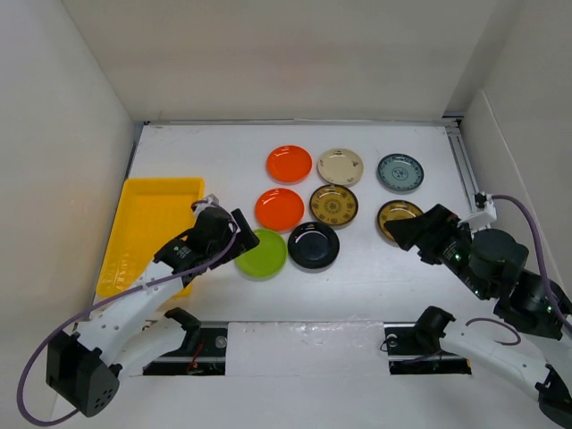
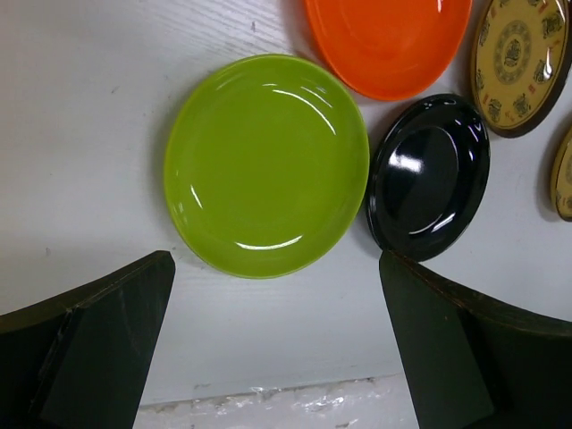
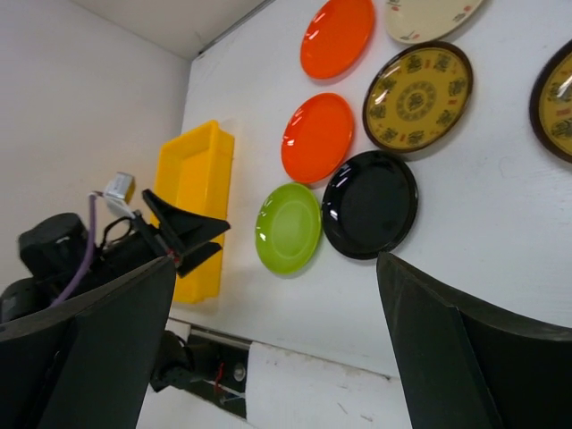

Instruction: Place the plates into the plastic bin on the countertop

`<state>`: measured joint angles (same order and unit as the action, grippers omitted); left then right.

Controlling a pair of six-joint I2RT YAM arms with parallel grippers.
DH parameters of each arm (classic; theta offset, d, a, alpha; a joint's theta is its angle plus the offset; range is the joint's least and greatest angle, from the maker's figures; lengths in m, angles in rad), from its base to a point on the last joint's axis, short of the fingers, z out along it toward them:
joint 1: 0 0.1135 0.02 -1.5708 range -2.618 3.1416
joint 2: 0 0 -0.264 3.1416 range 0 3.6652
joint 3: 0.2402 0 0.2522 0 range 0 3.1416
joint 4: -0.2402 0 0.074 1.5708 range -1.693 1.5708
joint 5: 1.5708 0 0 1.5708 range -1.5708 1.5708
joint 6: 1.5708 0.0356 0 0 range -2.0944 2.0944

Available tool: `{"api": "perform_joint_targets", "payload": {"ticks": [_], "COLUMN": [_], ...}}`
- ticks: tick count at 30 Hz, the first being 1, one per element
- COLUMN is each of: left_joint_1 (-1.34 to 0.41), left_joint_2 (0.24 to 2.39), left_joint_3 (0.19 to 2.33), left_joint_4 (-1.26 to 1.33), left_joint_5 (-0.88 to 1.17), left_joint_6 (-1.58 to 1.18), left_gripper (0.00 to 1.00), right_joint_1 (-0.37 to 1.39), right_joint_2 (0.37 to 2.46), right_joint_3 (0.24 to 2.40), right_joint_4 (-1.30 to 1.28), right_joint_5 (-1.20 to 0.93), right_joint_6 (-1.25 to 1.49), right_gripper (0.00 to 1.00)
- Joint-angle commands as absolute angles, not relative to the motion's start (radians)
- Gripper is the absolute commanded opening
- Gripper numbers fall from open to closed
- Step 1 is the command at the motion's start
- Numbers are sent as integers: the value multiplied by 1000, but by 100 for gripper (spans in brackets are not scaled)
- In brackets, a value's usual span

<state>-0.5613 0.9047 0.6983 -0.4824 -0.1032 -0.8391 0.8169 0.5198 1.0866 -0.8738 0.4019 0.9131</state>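
Yellow plastic, shallow and rectangular, the plastic bin (image 1: 143,219) lies on the white bench (image 1: 375,277), well to the left of the black plate (image 1: 314,246), which we take as our marker. All eight plates sit flat on the bench, outside the bin.

The lime green plate (image 1: 264,255) lies just beside the black plate on its left, and in the left wrist view their rims come close to touching. Behind the black plate and slightly left is one orange plate (image 1: 280,208). Directly behind it is a brown-gold patterned plate (image 1: 333,206). Farther back from the black plate run the second orange plate (image 1: 290,164), the cream plate (image 1: 340,166) and, off to the right, the teal-grey plate (image 1: 399,172). To the right of the black plate and a little back lies the second brown-gold plate (image 1: 399,213), its near edge hidden from above.

The left end effector (image 1: 238,236) is left of the black plate, between the bin and the lime green plate. From above we see it over that plate's left rim. Its fingers (image 2: 107,349) are spread wide and hold nothing. The right end effector (image 1: 404,234) is to the right of the black plate, over the near side of the second brown-gold plate. Its fingers (image 3: 474,357) are likewise spread wide, gripping nothing.
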Motion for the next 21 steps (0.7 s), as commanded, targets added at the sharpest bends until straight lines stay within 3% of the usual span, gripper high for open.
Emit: {"api": "perform_joint_targets", "payload": {"ticks": [1,11,16,20,21], "left_joint_1": [-561,-561,-561,-561,-561], "left_joint_2": [868,890,923,951,960], "left_joint_3": [644,459,414,393,393], "left_joint_4": [-408,-377,-345,-310,-310], "left_joint_5": [-90,-155,-192,-212,-225], "left_joint_6": [-974,-1115,-1129,-1140,-1140], "left_gripper": [100,98,83,64,53], "right_joint_1": [818,818,818,818,818], "right_joint_2": [506,497,488,488,488], "right_joint_3": [1069,1051,1051,1051,1051], "right_joint_4": [-767,-695,-686,-686,-686], "right_joint_5": [336,273,264,264,264], "right_joint_6": [893,893,893,893,893], "right_gripper": [100,100,100,100,100]}}
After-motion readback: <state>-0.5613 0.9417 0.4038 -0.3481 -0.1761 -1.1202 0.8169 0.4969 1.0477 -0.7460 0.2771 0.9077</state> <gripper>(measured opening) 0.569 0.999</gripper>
